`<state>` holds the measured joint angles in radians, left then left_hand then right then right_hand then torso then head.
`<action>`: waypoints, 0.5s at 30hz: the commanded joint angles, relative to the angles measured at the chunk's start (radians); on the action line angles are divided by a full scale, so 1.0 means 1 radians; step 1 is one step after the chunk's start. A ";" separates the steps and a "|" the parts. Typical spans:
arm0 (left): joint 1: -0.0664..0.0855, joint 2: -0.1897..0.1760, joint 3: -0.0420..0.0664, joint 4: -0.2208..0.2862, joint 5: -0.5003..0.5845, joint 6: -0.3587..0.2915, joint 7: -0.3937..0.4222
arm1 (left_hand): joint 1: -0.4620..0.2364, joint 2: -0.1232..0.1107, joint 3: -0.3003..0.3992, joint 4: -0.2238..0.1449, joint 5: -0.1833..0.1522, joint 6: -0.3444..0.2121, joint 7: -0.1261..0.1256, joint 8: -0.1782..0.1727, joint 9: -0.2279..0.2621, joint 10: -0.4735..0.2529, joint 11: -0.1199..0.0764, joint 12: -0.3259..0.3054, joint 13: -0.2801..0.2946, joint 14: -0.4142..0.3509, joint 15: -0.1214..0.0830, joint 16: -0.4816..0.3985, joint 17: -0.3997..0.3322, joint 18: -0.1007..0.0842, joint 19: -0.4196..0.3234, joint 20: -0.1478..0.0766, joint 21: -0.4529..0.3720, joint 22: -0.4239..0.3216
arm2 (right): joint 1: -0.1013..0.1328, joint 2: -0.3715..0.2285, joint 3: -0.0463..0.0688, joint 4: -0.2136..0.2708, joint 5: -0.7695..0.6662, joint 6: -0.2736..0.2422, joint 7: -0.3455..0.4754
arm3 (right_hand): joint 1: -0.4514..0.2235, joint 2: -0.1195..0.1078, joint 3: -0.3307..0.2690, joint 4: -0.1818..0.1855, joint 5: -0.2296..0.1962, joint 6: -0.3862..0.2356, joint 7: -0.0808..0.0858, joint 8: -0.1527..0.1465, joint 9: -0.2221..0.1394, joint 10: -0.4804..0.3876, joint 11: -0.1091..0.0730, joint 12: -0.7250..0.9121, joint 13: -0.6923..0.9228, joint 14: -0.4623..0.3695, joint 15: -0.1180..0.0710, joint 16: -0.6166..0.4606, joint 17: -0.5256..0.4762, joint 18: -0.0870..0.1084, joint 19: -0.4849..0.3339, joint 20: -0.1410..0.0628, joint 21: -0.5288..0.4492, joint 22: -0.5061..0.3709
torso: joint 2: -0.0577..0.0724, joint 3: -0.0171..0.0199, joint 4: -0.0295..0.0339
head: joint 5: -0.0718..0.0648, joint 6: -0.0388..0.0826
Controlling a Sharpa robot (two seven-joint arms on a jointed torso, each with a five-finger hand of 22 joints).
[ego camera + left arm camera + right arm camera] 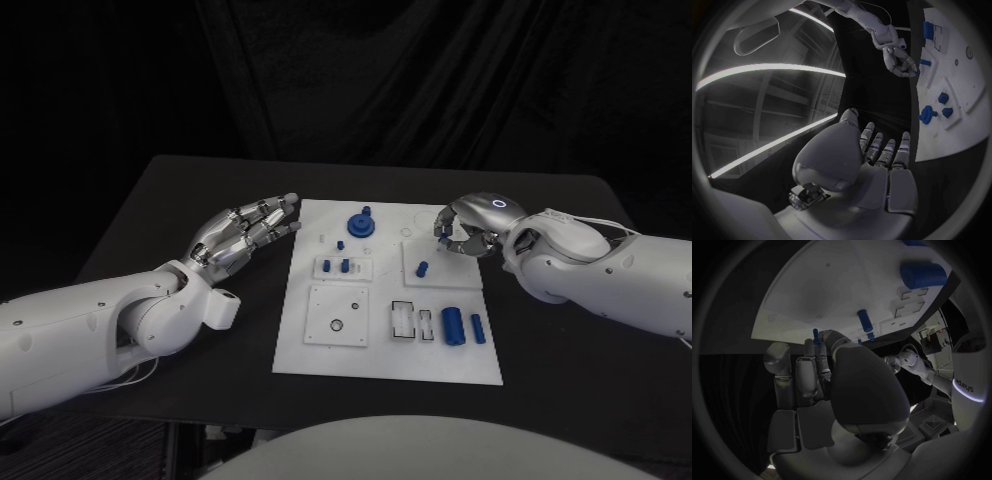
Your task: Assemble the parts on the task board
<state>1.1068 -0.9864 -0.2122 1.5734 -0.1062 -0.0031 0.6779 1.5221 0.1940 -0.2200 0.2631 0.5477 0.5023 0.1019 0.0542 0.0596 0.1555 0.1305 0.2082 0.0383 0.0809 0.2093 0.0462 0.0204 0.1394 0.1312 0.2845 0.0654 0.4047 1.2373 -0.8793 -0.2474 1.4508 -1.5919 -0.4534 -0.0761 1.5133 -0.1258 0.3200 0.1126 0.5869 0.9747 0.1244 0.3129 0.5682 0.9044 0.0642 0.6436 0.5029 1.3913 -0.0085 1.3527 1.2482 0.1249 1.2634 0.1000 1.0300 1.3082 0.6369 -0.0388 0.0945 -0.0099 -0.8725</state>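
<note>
The white board point(389, 340) lay in the middle of the black table point(173, 200). In the head view the left hand point(242, 235) hovered just off the board's left edge, fingers straight and apart, holding nothing; its wrist view showed the same flat palm point(879, 165) beside the board's edge. The right hand point(469, 228) was curled over the board's upper right plate, near a small blue peg point(421, 268). From the head, a bit of blue showed between its fingertips. The right wrist view showed more: a thin blue pin point(816, 336) stood pinched at the fingertips point(824, 340), above the board's surface, with a short blue peg point(865, 320) standing in the board just beyond. The head view showed the blue knob point(361, 222) at the board's top and two blue cylinders point(462, 326) lying near its lower right corner.
</note>
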 commanded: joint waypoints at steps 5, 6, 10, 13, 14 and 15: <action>-0.002 0.006 0.001 -0.001 0.006 0.013 0.029 | 0.011 0.002 0.001 -0.006 0.004 0.008 0.010 0.005 0.002 0.005 0.006 0.006 0.002 0.004 0.003 0.006 0.002 0.009 0.007 0.003 0.006 0.001 | 0.047 -0.026 0.001 0.081 -0.002 0.026 -0.038 | 0.010 -0.001 0.000 -0.007 0.003 -0.008 0.002 0.003 0.000 0.018 -0.006 -0.005 -0.001 -0.014 0.001 -0.010 -0.008 -0.006 -0.011 0.000 -0.008 0.108 | -0.001 0.0002 0.0000 | 0.003 0.000; -0.002 0.007 0.001 -0.002 0.006 0.014 0.029 | 0.011 0.002 0.001 -0.006 0.004 0.008 0.010 0.005 0.002 0.005 0.006 0.006 0.002 0.004 0.003 0.006 0.002 0.009 0.007 0.003 0.006 0.001 | 0.051 -0.031 0.001 0.101 -0.002 0.029 -0.041 | 0.010 -0.001 0.001 -0.007 0.002 -0.010 0.002 0.002 0.000 0.020 -0.006 -0.005 -0.002 -0.015 0.001 -0.011 -0.009 -0.006 -0.013 -0.001 -0.010 0.107 | -0.001 0.0001 0.0002 | 0.004 0.000; -0.003 0.010 0.001 -0.003 0.006 0.015 0.029 | 0.012 0.002 0.001 -0.006 0.004 0.010 0.011 0.006 0.002 0.006 0.007 0.006 0.002 0.004 0.003 0.006 0.002 0.009 0.006 0.003 0.005 -0.002 | 0.058 -0.037 0.001 0.175 -0.002 0.038 -0.049 | 0.013 -0.003 0.002 -0.010 0.002 -0.014 0.003 0.000 -0.001 0.021 -0.006 -0.005 -0.003 -0.015 0.001 -0.011 -0.009 -0.005 -0.015 -0.001 -0.012 0.106 | -0.001 0.0002 0.0001 | 0.012 0.000; -0.004 0.010 0.001 -0.003 0.006 0.015 0.028 | 0.012 0.003 0.001 -0.006 0.005 0.010 0.012 0.006 0.002 0.006 0.008 0.006 0.002 0.004 0.002 0.006 0.002 0.009 0.005 0.003 0.005 -0.005 | 0.058 -0.030 0.001 0.231 -0.022 0.054 -0.059 | 0.022 -0.002 0.008 -0.017 -0.001 -0.020 0.004 -0.003 -0.003 0.021 -0.004 -0.007 -0.004 -0.015 0.001 -0.011 -0.009 -0.005 -0.018 -0.001 -0.014 0.106 | -0.001 0.0000 0.0000 | 0.021 0.000; -0.005 0.010 0.001 -0.002 0.006 0.015 0.027 | 0.013 0.003 0.002 -0.006 0.008 0.011 0.015 0.006 0.003 0.006 0.008 0.006 0.002 0.003 0.002 0.006 0.001 0.008 0.005 0.003 0.004 -0.007 | 0.056 -0.025 0.001 0.250 -0.036 0.061 -0.065 | 0.022 -0.002 0.009 -0.018 -0.002 -0.021 0.005 -0.004 -0.003 0.021 -0.004 -0.007 -0.004 -0.014 0.001 -0.011 -0.009 -0.005 -0.017 -0.001 -0.013 0.106 | -0.001 0.0000 0.0000 | 0.024 0.000; -0.005 0.009 0.001 -0.002 0.006 0.015 0.027 | 0.013 0.003 0.002 -0.007 0.010 0.014 0.016 0.007 0.003 0.006 0.009 0.007 0.002 0.002 0.001 0.006 0.001 0.008 0.004 0.002 0.004 -0.009 | 0.053 -0.020 0.001 0.268 -0.049 0.066 -0.069 | 0.022 -0.002 0.009 -0.019 -0.012 -0.022 0.006 -0.005 -0.004 0.022 -0.003 -0.006 -0.004 -0.015 0.002 -0.012 -0.011 -0.005 -0.019 -0.001 -0.014 0.106 | -0.001 0.0002 0.0000 | 0.027 0.000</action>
<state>1.1025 -0.9784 -0.2122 1.5690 -0.1059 -0.0002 0.6781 1.5261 0.1980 -0.2172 0.2603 0.5550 0.5130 0.1127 0.0542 0.0615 0.1589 0.1340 0.2081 0.0392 0.0808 0.2092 0.0462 0.0212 0.1394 0.1311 0.2844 0.0654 0.3968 1.2940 -0.9027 -0.2470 1.7004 -1.5998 -0.4205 -0.1064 1.5282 -0.1274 0.3285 0.0988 0.5827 0.9620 0.1297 0.3130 0.5652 0.9117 0.0714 0.6418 0.4986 1.3828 -0.0087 1.3473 1.2391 0.1249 1.2502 0.0988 1.0221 1.3081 0.6357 -0.0386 0.0945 0.0109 -0.8725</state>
